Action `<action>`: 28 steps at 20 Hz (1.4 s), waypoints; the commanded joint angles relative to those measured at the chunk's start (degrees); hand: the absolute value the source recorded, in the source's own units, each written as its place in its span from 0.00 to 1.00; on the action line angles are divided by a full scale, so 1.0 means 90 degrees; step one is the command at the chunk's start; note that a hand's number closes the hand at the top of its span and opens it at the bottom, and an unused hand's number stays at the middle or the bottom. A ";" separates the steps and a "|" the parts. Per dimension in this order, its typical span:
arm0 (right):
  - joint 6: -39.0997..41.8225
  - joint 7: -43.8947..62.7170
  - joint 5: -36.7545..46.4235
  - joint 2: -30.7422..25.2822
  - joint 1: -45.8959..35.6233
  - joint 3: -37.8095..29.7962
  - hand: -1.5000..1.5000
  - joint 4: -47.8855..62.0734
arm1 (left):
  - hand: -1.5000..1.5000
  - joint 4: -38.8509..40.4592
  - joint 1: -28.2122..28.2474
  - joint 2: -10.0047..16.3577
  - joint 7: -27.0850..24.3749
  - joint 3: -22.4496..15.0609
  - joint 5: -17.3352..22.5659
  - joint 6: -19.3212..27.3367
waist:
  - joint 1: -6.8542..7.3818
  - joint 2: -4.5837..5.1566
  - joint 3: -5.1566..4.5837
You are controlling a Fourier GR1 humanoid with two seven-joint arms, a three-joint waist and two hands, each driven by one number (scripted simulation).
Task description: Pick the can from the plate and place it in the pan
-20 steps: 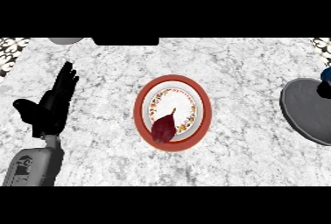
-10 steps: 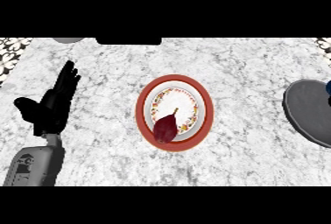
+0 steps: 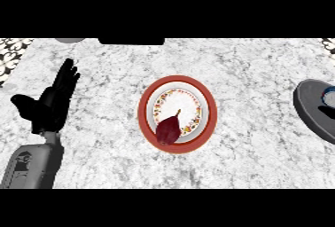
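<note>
Nearest the lower edge, the grey left forearm was seen coming in at the view's left over the white-and-grey speckled stone counter. Beyond it, the black left hand was held released, fingers straight and pointing away, thumb spread aside. Nothing was grasped by it, and it was placed well apart from the plate. Only a small black part of the right hand was shown, at the right edge.

Further in, at the counter's middle, the round plate with a brick-red rim and a flowered white centre was set. On its near half a dark red object was laid, rounded at the near end and narrowed to a thin tip pointing away. It could not plainly be read as a can, yet it was the only thing borne by the plate and was not taken to be the task's thing. It was untouched.

At the right edge, well apart from the plate, the dark grey pan was partly cut off. A small blue-and-white thing at its far side was taken to be the task's can.

The pick was judged already under way. Setting the can down in the pan would be called for next, probably by the right hand, since the pan was placed on that side. The dark red object would be left on the plate.

Farthest away, a black shape and a pale grey round thing were cut by the top edge.
</note>
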 commanded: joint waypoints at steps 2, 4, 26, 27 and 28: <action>-0.0440 -0.1330 -0.0602 0.0161 0.0115 -0.0467 0.00 0.0048 | 0.50 0.0055 -0.0012 0.0114 0.0048 0.0114 0.0033 -0.0049 | -0.0042 -0.0025 -0.0005; -0.0696 -0.1667 -0.0966 0.0457 0.0315 -0.0714 0.00 -0.0411 | 0.50 -0.0441 0.0287 -0.0103 0.0345 -0.0106 -0.0116 0.0192 | -0.0109 -0.0087 -0.0012; 0.2055 -0.1074 -0.3102 0.3562 0.4856 -0.0584 0.00 -0.8088 | 0.50 -0.0262 0.0557 0.0044 0.0028 0.0201 -0.0080 0.0177 | -0.0567 -0.0164 -0.0066; 0.2264 -0.0832 -0.3115 0.3633 0.5268 -0.0543 0.00 -0.8563 | 0.50 -0.0606 0.0557 0.0152 0.0222 0.0191 -0.0030 0.0094 | -0.0495 -0.0171 -0.0058; 0.2199 -0.0691 -0.3318 0.3702 0.5553 -0.0225 0.00 -0.8868 | 0.50 -0.0366 0.0439 -0.0066 0.0189 0.0070 -0.0127 0.0245 | -0.0504 -0.0143 -0.0053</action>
